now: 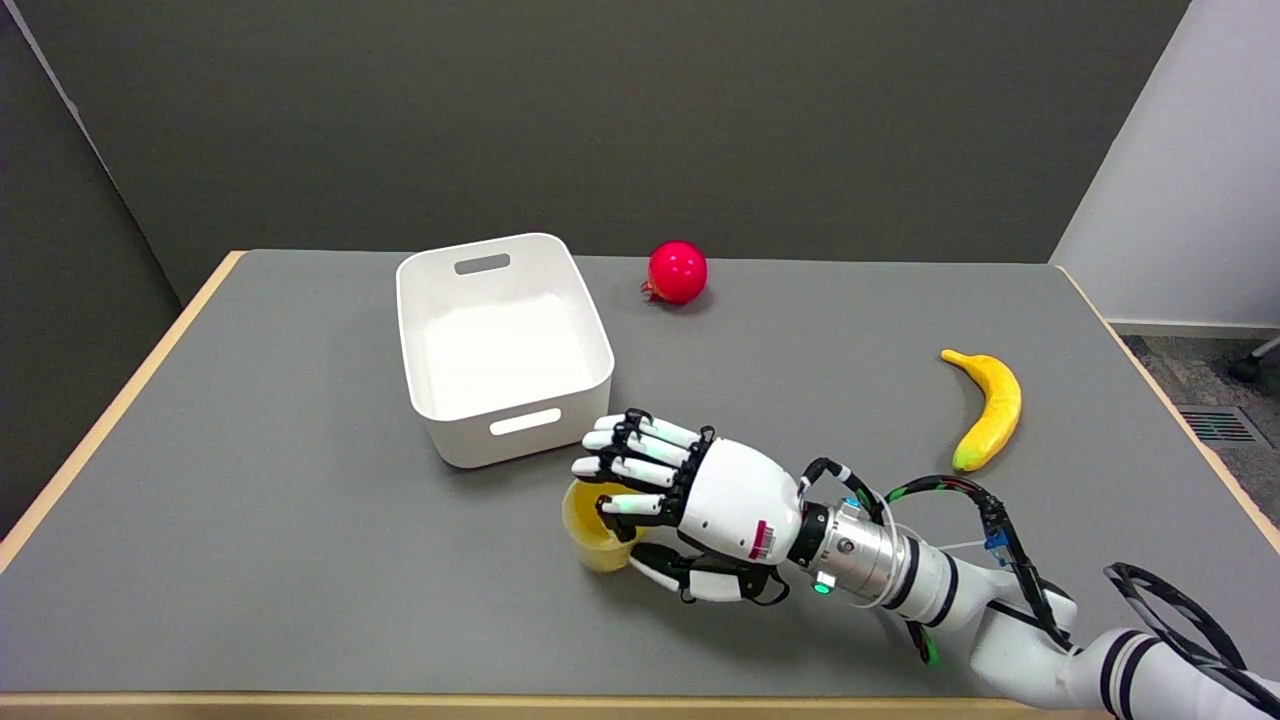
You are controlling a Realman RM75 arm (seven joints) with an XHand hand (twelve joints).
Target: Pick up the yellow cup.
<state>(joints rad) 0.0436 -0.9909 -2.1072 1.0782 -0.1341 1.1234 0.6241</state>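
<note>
The right hand reaches over the yellow cup at the table's near middle, fingers spread straight across the rim and thumb low by the cup's near right side, not yet closed on it. If the fingers push before the thumb braces, I judge the cup could tip or slide left. The white bin stands just beyond the fingertips, so room is tight there, while open table lies left and toward the near edge.
</note>
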